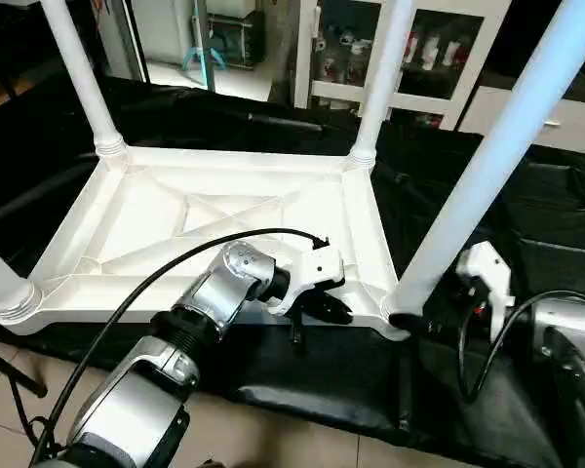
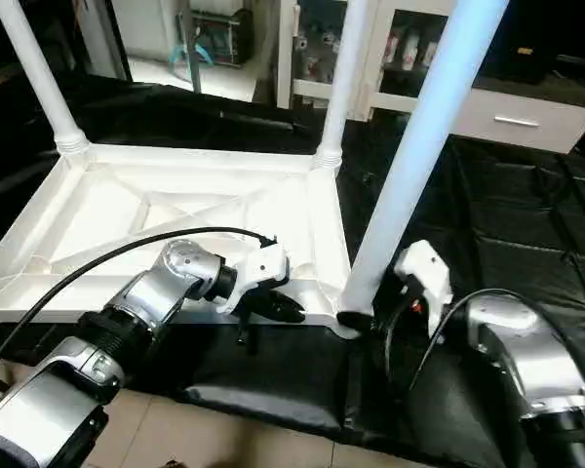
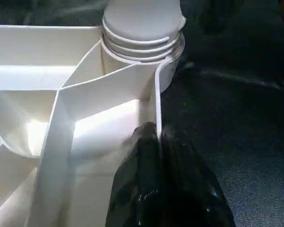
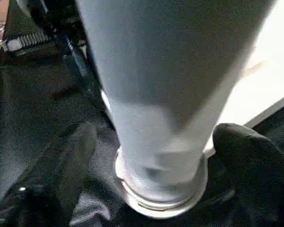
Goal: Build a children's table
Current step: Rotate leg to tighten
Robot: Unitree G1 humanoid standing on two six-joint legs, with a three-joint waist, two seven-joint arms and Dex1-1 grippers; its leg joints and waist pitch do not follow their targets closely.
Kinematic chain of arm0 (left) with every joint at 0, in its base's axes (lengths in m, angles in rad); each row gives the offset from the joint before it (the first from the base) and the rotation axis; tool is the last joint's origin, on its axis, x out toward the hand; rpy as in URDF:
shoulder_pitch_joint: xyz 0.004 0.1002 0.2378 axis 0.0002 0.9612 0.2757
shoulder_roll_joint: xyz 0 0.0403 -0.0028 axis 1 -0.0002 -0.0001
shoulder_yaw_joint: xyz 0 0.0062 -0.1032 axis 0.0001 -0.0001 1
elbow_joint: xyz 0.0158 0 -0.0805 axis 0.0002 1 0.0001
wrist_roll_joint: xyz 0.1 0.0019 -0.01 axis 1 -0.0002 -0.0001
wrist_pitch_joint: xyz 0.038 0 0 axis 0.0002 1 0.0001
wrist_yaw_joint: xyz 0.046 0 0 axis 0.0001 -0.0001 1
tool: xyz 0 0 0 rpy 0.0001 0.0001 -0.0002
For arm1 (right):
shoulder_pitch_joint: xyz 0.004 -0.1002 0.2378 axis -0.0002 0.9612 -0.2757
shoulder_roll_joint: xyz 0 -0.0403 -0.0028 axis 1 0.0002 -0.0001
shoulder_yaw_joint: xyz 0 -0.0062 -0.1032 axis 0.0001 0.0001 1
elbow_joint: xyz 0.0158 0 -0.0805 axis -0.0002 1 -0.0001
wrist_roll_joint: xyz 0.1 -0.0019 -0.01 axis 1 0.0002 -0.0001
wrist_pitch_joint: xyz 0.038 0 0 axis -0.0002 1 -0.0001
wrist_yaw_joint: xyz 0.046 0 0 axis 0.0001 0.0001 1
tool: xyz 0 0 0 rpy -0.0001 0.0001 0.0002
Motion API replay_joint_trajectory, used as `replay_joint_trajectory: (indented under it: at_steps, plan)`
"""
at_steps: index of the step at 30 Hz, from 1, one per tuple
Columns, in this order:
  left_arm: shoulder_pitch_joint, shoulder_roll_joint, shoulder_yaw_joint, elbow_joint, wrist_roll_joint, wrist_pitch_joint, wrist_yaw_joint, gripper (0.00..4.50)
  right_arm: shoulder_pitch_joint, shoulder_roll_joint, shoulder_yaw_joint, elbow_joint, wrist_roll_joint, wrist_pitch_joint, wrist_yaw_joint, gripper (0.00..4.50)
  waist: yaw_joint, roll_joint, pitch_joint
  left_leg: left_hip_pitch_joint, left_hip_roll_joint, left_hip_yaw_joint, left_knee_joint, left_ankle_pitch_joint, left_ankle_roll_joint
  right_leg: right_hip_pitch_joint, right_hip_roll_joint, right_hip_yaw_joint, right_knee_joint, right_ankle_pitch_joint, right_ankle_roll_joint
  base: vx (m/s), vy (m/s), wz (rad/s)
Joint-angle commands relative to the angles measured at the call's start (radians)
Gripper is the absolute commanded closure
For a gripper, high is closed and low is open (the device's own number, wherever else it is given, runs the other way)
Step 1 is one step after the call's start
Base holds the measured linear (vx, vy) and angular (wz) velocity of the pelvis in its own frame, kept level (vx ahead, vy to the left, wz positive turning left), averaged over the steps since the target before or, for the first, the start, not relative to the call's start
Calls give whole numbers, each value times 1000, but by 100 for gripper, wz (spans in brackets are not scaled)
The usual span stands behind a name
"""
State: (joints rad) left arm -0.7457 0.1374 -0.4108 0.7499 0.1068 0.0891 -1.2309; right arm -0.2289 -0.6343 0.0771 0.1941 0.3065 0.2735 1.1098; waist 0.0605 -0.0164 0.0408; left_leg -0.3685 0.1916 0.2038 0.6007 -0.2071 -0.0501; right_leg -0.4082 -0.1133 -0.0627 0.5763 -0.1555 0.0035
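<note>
Fingers first: the left gripper (image 1: 322, 310) has its two black fingers (image 3: 146, 189) pressed together, pinching the thin white near rim of the table between them, while the right gripper (image 4: 154, 156) has its fingers (image 4: 61, 165) spread wide, one on each side of a leg but not touching it. Now the big things. A black mat (image 1: 526, 244) covers a work table, and the children's table (image 1: 214, 234) lies on it upside down, so its ribbed underside with the crossed braces faces up. Behind it stands a white cabinet (image 1: 419, 58) with glass doors. Four long white legs stick up from the round corner sockets. The near right leg (image 1: 497, 156) is the one closest to the camera, and it leans a little as it rises. The far right leg (image 1: 380, 88) and the far left leg (image 1: 78, 73) stand at the back corners. The near left leg (image 1: 5, 292) shows just its threaded bottom at the edge. The robot's silver left forearm (image 1: 205, 302) reaches in to the near rim, with a black cable (image 1: 175, 263) curving over it. The right forearm (image 2: 526, 361) sits low beside the near right leg. In the right wrist view, the ringed bottom end of that leg (image 4: 161, 198) sits in its socket, between the two open fingers.
</note>
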Motion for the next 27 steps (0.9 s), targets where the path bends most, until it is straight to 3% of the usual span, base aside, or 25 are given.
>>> replay_joint_trajectory:
  at_steps: [1, 6, 15, 22, 25, 27]
  plan:
    - [15, -5, -40, -2, 20, 8, -28, 450, -12, -2, 4, 11, -12, -18, 21, 58, -4, -15, -58, 13, 46, -16, -77, -173, 98, 46, -41, 34, -51, -166, -265, 0, 0, 0]
    - [20, 6, -42, -19, 20, 16, -36, 450, -30, -9, 16, 40, -13, -32, 52, 98, -4, -16, -57, 13, 46, -17, -77, -183, 96, 47, -41, 33, -54, -202, -259, 0, 0, 0]
    - [26, 9, -49, -24, 23, 22, -38, 450, -59, -10, 22, 105, -20, -61, 97, 177, -4, -15, -61, 12, 46, -16, -72, -142, 115, 50, -40, 32, -45, -147, -278, 0, 0, 0]
    - [26, 12, -54, -23, 27, 23, -44, 450, -61, -10, 29, 122, -26, -71, 117, 238, -3, -15, -60, 14, 46, -15, -72, -157, 111, 49, -39, 32, -49, -172, -274, 0, 0, 0]
    - [26, 12, -56, -21, 28, 22, -44, 450, -58, -7, 32, 127, -32, -76, 114, 242, -3, -15, -61, 15, 46, -15, -72, -154, 111, 49, -39, 32, -47, -161, -277, 0, 0, 0]
    - [17, 6, -47, -8, 33, 28, -8, 450, -68, 30, 16, 165, -56, -64, 16, 246, -5, -16, -60, 13, 45, -15, -72, -156, 111, 49, -39, 32, -49, -170, -277, 0, 0, 0]
